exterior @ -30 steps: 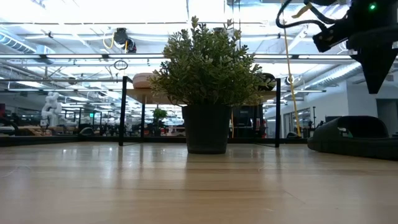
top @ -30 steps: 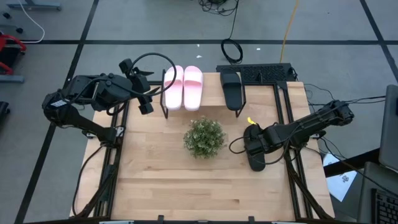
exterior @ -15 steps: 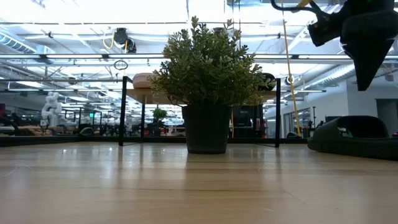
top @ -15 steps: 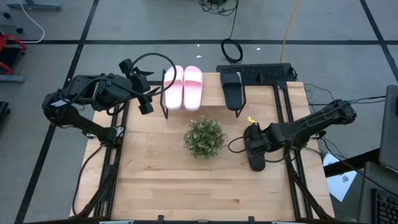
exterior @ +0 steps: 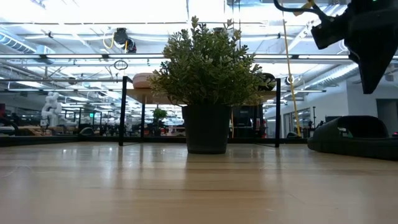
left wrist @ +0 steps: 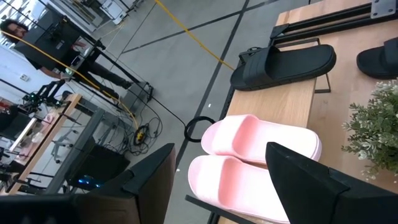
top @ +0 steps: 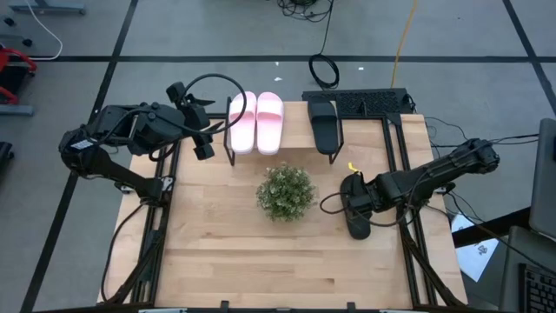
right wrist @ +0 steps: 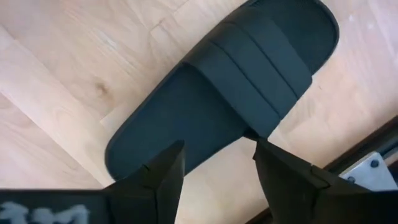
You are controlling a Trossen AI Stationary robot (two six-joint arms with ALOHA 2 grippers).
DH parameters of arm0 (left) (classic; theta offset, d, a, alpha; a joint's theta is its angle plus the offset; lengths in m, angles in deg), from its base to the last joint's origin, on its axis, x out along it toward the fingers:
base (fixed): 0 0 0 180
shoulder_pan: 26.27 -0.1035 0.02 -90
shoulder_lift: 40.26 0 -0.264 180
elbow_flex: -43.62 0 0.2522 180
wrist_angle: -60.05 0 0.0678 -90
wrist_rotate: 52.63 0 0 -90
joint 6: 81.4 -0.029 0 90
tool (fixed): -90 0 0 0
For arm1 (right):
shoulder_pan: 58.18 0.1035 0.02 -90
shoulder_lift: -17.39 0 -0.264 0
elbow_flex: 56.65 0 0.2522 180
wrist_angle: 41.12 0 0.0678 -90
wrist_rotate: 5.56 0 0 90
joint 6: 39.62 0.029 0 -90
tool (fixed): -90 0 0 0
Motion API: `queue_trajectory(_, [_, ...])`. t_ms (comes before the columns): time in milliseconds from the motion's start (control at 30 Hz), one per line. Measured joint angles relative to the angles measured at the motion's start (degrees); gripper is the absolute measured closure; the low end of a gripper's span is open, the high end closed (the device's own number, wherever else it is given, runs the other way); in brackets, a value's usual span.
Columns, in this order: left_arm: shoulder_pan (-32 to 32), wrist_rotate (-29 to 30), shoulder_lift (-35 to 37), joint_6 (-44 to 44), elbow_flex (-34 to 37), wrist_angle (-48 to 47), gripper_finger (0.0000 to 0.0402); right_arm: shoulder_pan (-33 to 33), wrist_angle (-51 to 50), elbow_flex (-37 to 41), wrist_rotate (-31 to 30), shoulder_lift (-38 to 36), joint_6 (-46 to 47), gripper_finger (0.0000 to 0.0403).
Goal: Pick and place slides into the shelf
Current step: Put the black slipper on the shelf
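Two light pink slides (top: 256, 122) lie side by side on the shelf (top: 297, 132), and one black slide (top: 323, 126) lies on its right part. Another black slide (right wrist: 230, 93) lies flat on the tabletop right of the plant. My right gripper (right wrist: 217, 171) hangs open above this slide's middle, pointing down, well clear of it in the low view (exterior: 373, 68). My left gripper (top: 204, 148) waits open at the shelf's left end, facing the pink slides (left wrist: 249, 162).
A potted plant (top: 285, 191) stands mid-table, between the shelf and the near half. Black rails (top: 395, 148) run along the table's right side close to the loose slide. The near half of the wooden tabletop (top: 287, 269) is bare.
My right gripper has stayed over the black slide on the table, tipped a little at the wrist, and opened its fingers. The slide has not moved.
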Motion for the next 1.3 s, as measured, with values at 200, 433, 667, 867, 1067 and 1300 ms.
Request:
queue_trajectory(200, [0.0,0.0,0.0,0.0,0.0,0.0,0.0146,-0.2,1.0,1.4,0.0,0.9,-2.9,0.023])
queue_trajectory(433, [0.0,0.0,0.0,0.0,0.0,0.1,0.0146,-0.2,3.4,3.9,0.0,1.1,-4.2,0.0231])
queue_trajectory(667, [0.0,0.0,0.0,0.2,0.0,0.4,0.0146,-0.3,3.5,6.5,-0.5,1.1,-4.6,0.0232])
queue_trajectory(867, [0.0,0.0,0.0,1.5,0.0,0.5,0.0146,-0.3,4.7,10.0,-0.6,1.1,-3.8,0.0232])
queue_trajectory(1067, [0.0,0.0,0.0,1.6,0.0,0.5,0.0146,-0.3,5.2,10.6,-3.6,1.1,-3.3,0.0232])
queue_trajectory(1300, [0.0,0.0,0.0,1.6,0.0,1.1,0.0146,-0.3,6.2,10.6,-7.1,1.1,-4.8,0.0232])
